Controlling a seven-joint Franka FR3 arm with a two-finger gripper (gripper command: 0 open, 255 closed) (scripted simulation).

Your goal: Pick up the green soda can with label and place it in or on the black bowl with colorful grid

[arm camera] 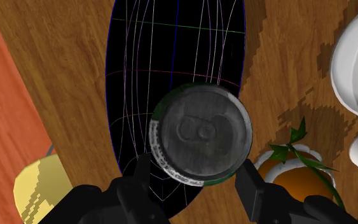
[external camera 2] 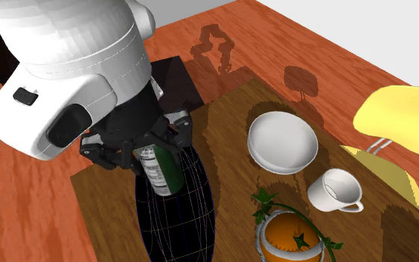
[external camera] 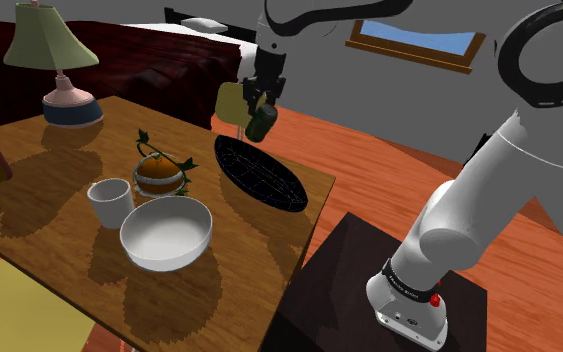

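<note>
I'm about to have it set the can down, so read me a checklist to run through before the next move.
1. Grip: ok, the gripper is shut on the green can.
2. Can above the black bowl: ok.
3. Can centred on it: cannot tell; it seems toward one end.
4. Bowl free inside: ok, nothing lies in it.
5. Can raised clear of the rim: ok in the shoulder view.
6. Neighbours: ok, white bowl and potted plant stand apart from it.
</note>
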